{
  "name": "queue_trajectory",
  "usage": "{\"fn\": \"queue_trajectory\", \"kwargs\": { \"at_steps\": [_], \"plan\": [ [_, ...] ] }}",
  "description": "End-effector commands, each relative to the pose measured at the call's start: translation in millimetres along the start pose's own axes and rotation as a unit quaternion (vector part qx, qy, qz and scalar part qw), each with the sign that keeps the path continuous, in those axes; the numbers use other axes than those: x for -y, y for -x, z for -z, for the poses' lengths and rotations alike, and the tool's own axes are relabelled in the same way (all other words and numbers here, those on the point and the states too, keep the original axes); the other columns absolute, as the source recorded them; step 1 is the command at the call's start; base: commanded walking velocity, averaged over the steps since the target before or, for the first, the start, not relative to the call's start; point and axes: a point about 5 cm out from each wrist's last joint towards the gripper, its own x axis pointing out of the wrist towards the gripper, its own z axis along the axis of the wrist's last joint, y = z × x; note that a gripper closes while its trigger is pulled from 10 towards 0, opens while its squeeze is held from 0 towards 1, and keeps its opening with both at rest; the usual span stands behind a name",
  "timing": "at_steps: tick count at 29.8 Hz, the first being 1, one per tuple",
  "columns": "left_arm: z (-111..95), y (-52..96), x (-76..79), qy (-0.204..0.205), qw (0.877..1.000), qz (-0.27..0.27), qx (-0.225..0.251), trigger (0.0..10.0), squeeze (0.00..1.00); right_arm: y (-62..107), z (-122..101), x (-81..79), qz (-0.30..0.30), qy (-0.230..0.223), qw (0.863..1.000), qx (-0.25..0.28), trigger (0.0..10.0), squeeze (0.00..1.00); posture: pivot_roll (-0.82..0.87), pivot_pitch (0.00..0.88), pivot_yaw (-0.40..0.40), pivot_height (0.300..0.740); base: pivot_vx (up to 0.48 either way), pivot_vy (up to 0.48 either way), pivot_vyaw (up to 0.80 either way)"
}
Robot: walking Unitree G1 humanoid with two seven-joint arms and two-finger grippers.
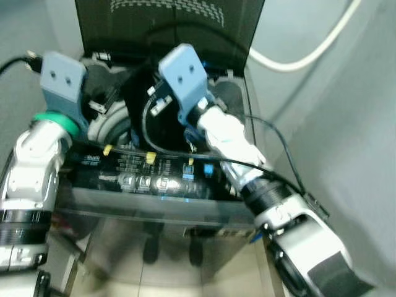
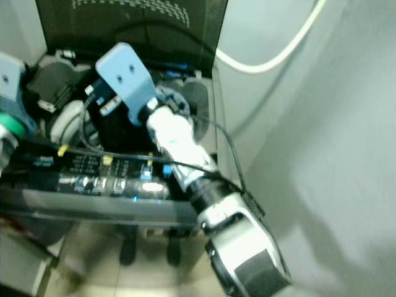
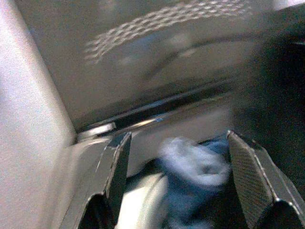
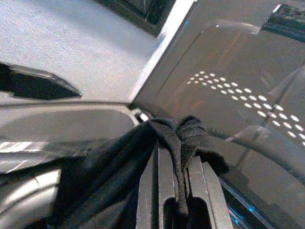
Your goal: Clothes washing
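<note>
The top-loading washing machine (image 1: 154,204) stands on the floor (image 1: 167,272) with its lid (image 1: 167,25) raised; clothes (image 3: 195,167) lie inside the drum.

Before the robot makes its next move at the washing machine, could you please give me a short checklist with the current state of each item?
1. Dark hinged lid of the top-loading washing machine raised, out of the way: ok.
2. Right hand shut on the black cloth garment, fabric bunched between its fingers: ok.
3. Left hand open over the drum, with the pale blue and white crumpled laundry beyond its fingers and not gripped: ok.
4. Black cable along the right arm free of the machine's edge: cannot tell.
5. Black garment fully inside the drum: cannot tell.
6. Control panel lit: ok.
</note>
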Motion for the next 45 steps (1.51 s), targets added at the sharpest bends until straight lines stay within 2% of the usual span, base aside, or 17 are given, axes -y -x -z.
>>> {"fn": "queue_trajectory", "kwargs": {
  "at_steps": [1, 2, 3, 12, 15, 16, 17, 21, 23, 26, 27, 28, 29, 36, 37, 40, 45],
  "plan": [
    [-14.4, 7.3, 22.9, 0.031, 0.998, 0.056, 0.015, 10.0, 0.00, 8.4, 18.2, -0.3, -0.018, 0.032, 0.998, -0.043, 10.0, 0.63, 0.16, 0.086, -0.056, 0.735, 0.000, 0.000, 0.00],
    [-14.4, 7.3, 22.9, 0.031, 0.998, 0.056, 0.015, 10.0, 0.00, 8.4, 18.2, -0.3, -0.018, 0.032, 0.998, -0.043, 10.0, 0.63, 0.16, 0.086, -0.056, 0.735, 0.000, 0.000, 0.00],
    [-20.3, 10.6, 30.3, 0.044, 0.996, 0.073, 0.021, 10.0, 0.00, 10.6, 26.1, 1.3, -0.025, 0.042, 0.997, -0.064, 10.0, 1.00, 0.16, 0.085, -0.055, 0.735, 0.000, 0.000, 0.00],
    [-33.6, 17.6, 40.0, 0.065, 0.991, 0.110, 0.034, 10.0, 0.00, 14.6, 33.7, 16.2, -0.008, 0.016, 0.996, -0.088, 10.0, 1.00, 0.17, 0.088, -0.045, 0.735, 0.000, 0.000, 0.00],
    [-35.8, 20.4, 40.5, 0.068, 0.991, 0.113, 0.033, 10.0, 0.00, 19.3, 35.3, 19.1, -0.039, 0.007, 0.995, -0.094, 10.0, 1.00, 0.17, 0.091, -0.047, 0.735, 0.000, 0.000, 0.00],
    [-36.8, 22.6, 41.5, 0.070, 0.991, 0.114, 0.033, 10.0, 0.00, 28.1, 36.0, 17.9, -0.099, 0.003, 0.990, -0.096, 10.0, 1.00, 0.17, 0.089, -0.049, 0.735, 0.000, 0.000, 0.00],
    [-36.0, 24.2, 43.9, 0.073, 0.991, 0.112, 0.031, 10.0, 0.00, 36.7, 36.0, 20.5, -0.131, -0.018, 0.987, -0.095, 10.0, 0.00, 0.18, 0.090, -0.056, 0.735, 0.000, 0.000, 0.00],
    [-36.6, 29.6, 49.5, 0.079, 0.990, 0.113, 0.021, 10.0, 0.00, 45.4, 35.9, 28.7, -0.132, -0.056, 0.986, -0.087, 10.0, 0.00, 0.18, 0.092, -0.062, 0.735, 0.000, 0.000, 0.00],
    [-36.8, 34.5, 54.1, 0.083, 0.990, 0.112, 0.012, 10.0, 0.00, 50.5, 36.8, 43.7, -0.058, -0.106, 0.990, -0.076, 10.0, 0.00, 0.18, 0.083, -0.067, 0.735, 0.000, 0.000, 0.00],
    [-36.3, 35.4, 55.2, 0.083, 0.990, 0.111, 0.010, 10.0, 0.00, 52.5, 37.1, 48.4, -0.032, -0.125, 0.989, -0.072, 10.0, 0.00, 0.18, 0.083, -0.067, 0.735, 0.000, 0.000, 0.00],
    [-35.1, 34.9, 57.2, 0.086, 0.990, 0.109, 0.006, 10.0, 0.00, 55.9, 36.5, 54.3, 0.010, -0.155, 0.986, -0.063, 10.0, 0.00, 0.18, 0.086, -0.064, 0.735, 0.000, 0.000, 0.00],
    [-35.1, 34.9, 57.2, 0.086, 0.990, 0.109, 0.006, 10.0, 0.00, 55.9, 36.5, 54.3, 0.010, -0.155, 0.986, -0.063, 10.0, 0.00, 0.18, 0.086, -0.064, 0.735, 0.000, 0.000, 0.00],
    [-34.2, 33.4, 59.4, 0.091, 0.990, 0.109, 0.005, 10.0, 0.00, 62.4, 30.3, 52.3, 0.009, -0.186, 0.982, -0.039, 10.0, 0.00, 0.18, 0.085, -0.060, 0.735, 0.000, 0.000, 0.00],
    [-31.8, 29.3, 62.1, 0.099, 0.989, 0.109, 0.001, 10.0, 0.00, 75.7, 16.9, 42.0, -0.038, -0.188, 0.981, -0.007, 10.0, 0.00, 0.17, 0.074, -0.043, 0.735, 0.000, 0.000, 0.00],
    [-30.5, 26.5, 62.9, 0.101, 0.989, 0.110, -0.001, 10.0, 0.00, 81.1, 14.9, 33.4, -0.078, -0.152, 0.985, -0.014, 10.0, 0.95, 0.16, 0.083, -0.034, 0.735, 0.000, 0.000, 0.00],
    [-29.5, 19.8, 64.8, 0.107, 0.988, 0.114, 0.001, 10.0, 0.00, 72.2, 23.7, 19.8, -0.101, -0.112, 0.987, -0.057, 10.0, 1.00, 0.14, 0.075, -0.020, 0.735, 0.000, 0.000, 0.00],
    [-30.4, 17.4, 66.8, 0.111, 0.987, 0.115, 0.001, 10.0, 0.00, 60.1, 27.1, 10.9, -0.107, -0.095, 0.987, -0.077, 10.0, 1.00, 0.14, 0.082, -0.024, 0.735, 0.000, 0.000, 0.00]
  ]
}}
